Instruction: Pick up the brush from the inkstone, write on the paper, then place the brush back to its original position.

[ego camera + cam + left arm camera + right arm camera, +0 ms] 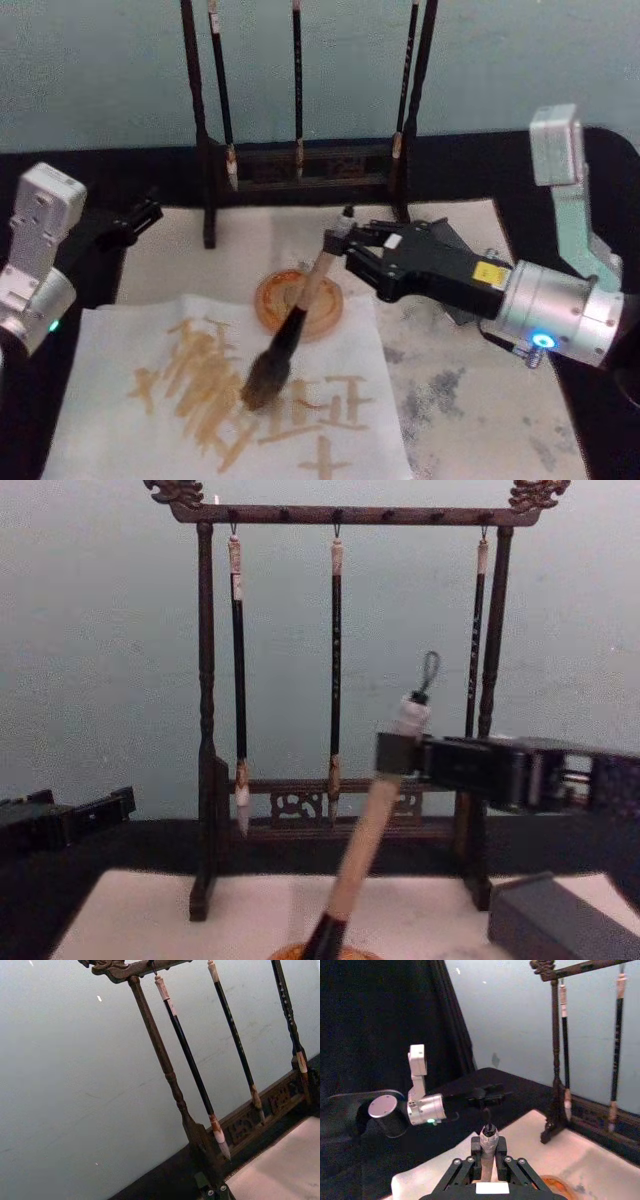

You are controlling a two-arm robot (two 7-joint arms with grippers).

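My right gripper [340,245] is shut on the brush [300,315] near the top of its tan handle. The brush leans down to the left, and its bushy dark bristles [264,384] touch the paper [110,340] among several tan strokes. The chest view has the same grip [400,752] on the handle [362,850]. From the right wrist, the fingers [501,1149] clamp the grey end cap [489,1139]. A dark grey block is at the right, beneath my right arm. My left gripper [140,215] is parked at the far left, open and holding nothing.
A dark wooden rack [340,515] with three slim black brushes [336,670] stands at the back. The inkstone, an orange round dish [325,310], lies just behind the paper, under the leaning brush. A pale mat [470,400] with grey stains covers the table to the right.
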